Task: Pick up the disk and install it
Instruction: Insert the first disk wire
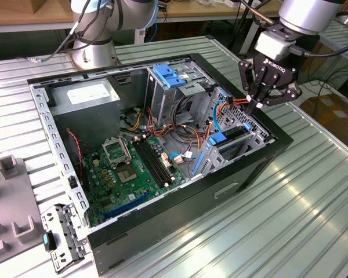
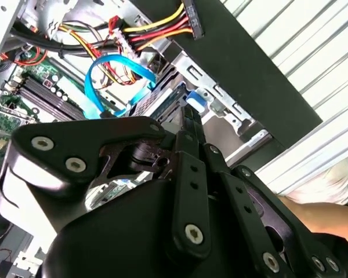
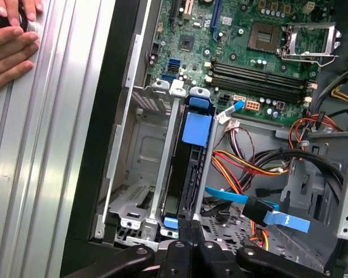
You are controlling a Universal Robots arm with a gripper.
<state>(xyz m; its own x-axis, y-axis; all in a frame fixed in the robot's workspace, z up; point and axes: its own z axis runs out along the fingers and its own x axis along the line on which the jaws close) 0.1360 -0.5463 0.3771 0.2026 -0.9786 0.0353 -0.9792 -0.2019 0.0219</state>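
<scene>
1. Black metal jaws of mine are pressed together and pinch nothing. In the first wrist view their tips sit just beside the near end of the disk (image 3: 180, 174).
2. That disk stands on edge in a slot of the drive cage (image 1: 250, 136), its bright blue carrier showing along one side.
3. A flat blue cable (image 3: 278, 219) loops close by, among red, yellow and orange wires.
4. On the exterior view's clock face, the cage lies at about 6 o'clock from me, the green motherboard (image 1: 133, 168) at 8 o'clock, and a light-blue latch piece (image 1: 168, 75) near 10 o'clock.
5. All of this sits inside the open black computer case (image 1: 162, 231), which lies on the ribbed metal desk (image 1: 290, 220).
6. A person's hand (image 3: 8, 49) rests on the desk outside the case wall.
</scene>
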